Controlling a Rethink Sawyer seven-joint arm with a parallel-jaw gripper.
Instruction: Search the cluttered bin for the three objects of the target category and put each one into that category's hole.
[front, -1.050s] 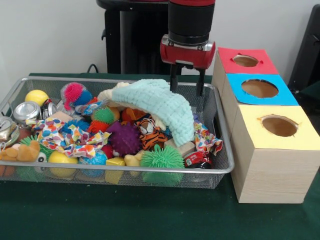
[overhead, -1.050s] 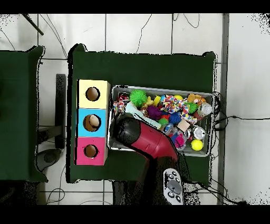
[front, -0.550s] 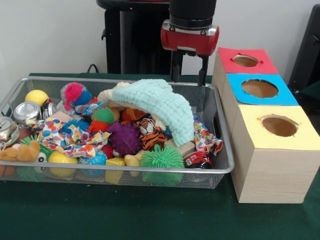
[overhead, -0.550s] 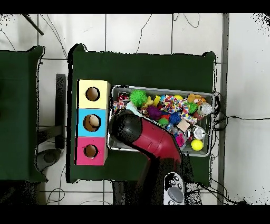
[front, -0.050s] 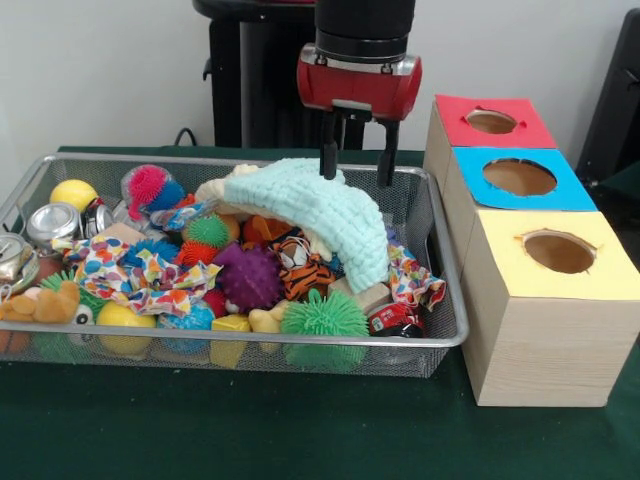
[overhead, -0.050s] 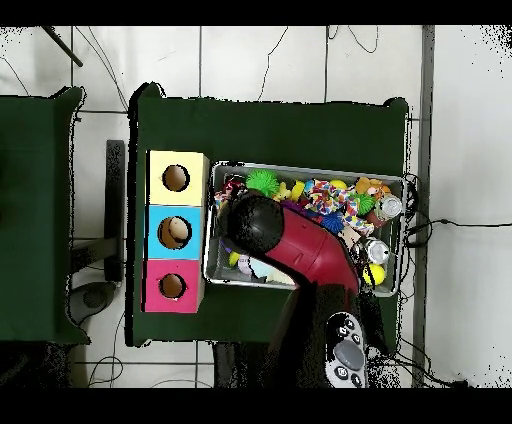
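Landmark for this report: the wire mesh bin on the green table.

The gripper hangs above the bin's rear right portion, over the upper end of the pale blue knitted cloth. Its two fingers are spread apart with nothing between them; the tips sit just above the cloth, and contact cannot be confirmed. In the overhead view the arm covers the middle of the bin.

The target category is not identifiable from the views. Contents of the bin, all inside its walls:
- The knitted cloth drapes over the central heap, sloping down toward the right wall.
- A purple spiky ball and a tiger-striped toy lie under the cloth's front edge.
- A green spiky ball rests against the front wall.
- A yellow ball and a crushed can lie at the left rear corner.
- A polka-dot fabric lies left of centre.

Just beside the bin's right wall stands a wooden box row with three holes: red top at the rear, blue top in the middle, yellow top at the front.
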